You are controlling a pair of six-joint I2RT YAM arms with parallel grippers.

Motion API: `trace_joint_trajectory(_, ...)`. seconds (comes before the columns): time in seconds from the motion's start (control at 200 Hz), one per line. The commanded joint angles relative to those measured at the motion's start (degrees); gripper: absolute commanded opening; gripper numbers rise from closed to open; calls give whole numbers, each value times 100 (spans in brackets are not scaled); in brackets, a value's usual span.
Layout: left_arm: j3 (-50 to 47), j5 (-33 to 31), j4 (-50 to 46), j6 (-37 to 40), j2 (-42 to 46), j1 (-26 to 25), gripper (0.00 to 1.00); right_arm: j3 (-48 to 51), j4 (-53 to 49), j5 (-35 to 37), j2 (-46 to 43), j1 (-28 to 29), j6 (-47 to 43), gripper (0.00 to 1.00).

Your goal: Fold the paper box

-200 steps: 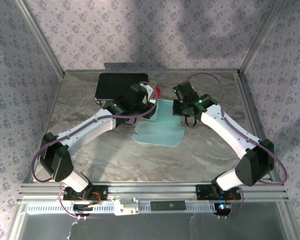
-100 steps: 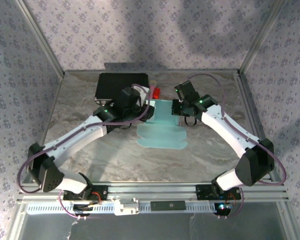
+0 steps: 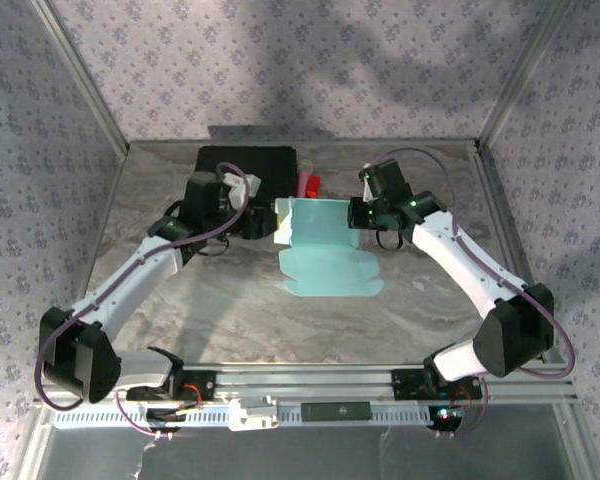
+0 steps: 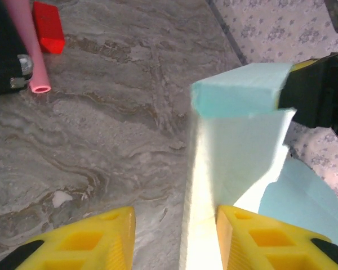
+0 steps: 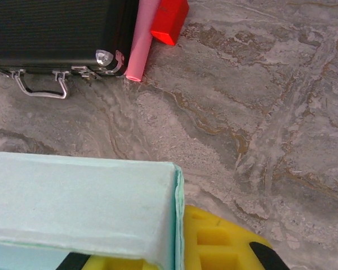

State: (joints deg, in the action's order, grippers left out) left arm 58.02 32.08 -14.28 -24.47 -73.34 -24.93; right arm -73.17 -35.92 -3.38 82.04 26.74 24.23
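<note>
At mid-frame on your worktop point(image 3: 230, 300) lay the paper box point(image 3: 325, 262), its far panel raised. Your left jaws stood open astride that panel's left edge; your right jaws were clamped on its right corner. Beyond, upper centre, sat a black case point(image 3: 250, 162), pink tube point(image 3: 303, 183) and red block point(image 3: 315, 184).

Black case point(image 5: 56, 28), pink tube point(image 5: 142, 39) just beside it, red block point(image 5: 170, 19), grey marbled table point(image 3: 230, 310)

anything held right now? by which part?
The right pincer is shut on the paper box, pinching the right edge of its raised panel. The left pincer is open, holding nothing.
</note>
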Motion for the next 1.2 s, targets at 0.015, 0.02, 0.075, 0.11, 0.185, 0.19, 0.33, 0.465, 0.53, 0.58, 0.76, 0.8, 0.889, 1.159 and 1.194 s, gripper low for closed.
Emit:
trace_joint_trajectory(0.015, -468, 1106, 1250, -608, 139, 433, 42, -9, 121, -422, -141, -59, -195, 0)
trace_joint_trajectory(0.02, -476, 1151, 1250, -619, 124, 435, 42, -11, 121, -429, -138, -62, -202, 0)
trace_joint_trajectory(0.075, -540, 1555, 1592, -750, -56, 421, 43, -22, 127, -488, -111, -62, -232, 0)
trace_joint_trajectory(0.11, -574, 1735, 1797, -830, -153, 406, 44, -34, 125, -497, -95, -57, -242, 0)
trace_joint_trajectory(0.185, -650, 1937, 2132, -954, -250, 401, 44, -25, 121, -494, -61, -53, -252, 0)
trace_joint_trajectory(0.19, -651, 1944, 2154, -959, -246, 401, 44, -28, 121, -491, -55, -54, -252, 0)
trace_joint_trajectory(0.33, -709, 1974, 2398, -1166, 49, 507, 45, 19, 121, -409, -29, -68, -311, 0)
trace_joint_trajectory(0.465, -583, 1864, 1913, -1192, 541, 818, 48, 25, 121, -460, -39, -172, -381, 0)
trace_joint_trajectory(0.53, -542, 1946, 1770, -1196, 645, 907, 49, 22, 123, -546, -60, -244, -417, 0)
trace_joint_trajectory(0.58, -507, 1954, 1539, -1075, 610, 949, 49, 4, 124, -630, -83, -295, -449, 0)
trace_joint_trajectory(0.76, -940, 2242, 2232, -1484, 0, 1156, 37, -20, 121, -1017, -215, -362, -549, 0)
trace_joint_trajectory(0.8, -1004, 2360, 2621, -1664, -141, 1149, 34, -25, 121, -1088, -218, -369, -560, 0)
trace_joint_trajectory(0.889, -1100, 2637, 3601, -2147, -338, 1075, 32, -20, 127, -1144, -213, -363, -575, 0)
trace_joint_trajectory(1.159, -830, 2782, 3533, -2056, -207, 479, 30, 65, 292, -1016, -145, -363, -524, 0)
trace_joint_trajectory(1.194, -835, 2746, 3443, -2004, -145, 438, 30, 64, 303, -993, -128, -371, -508, 0)
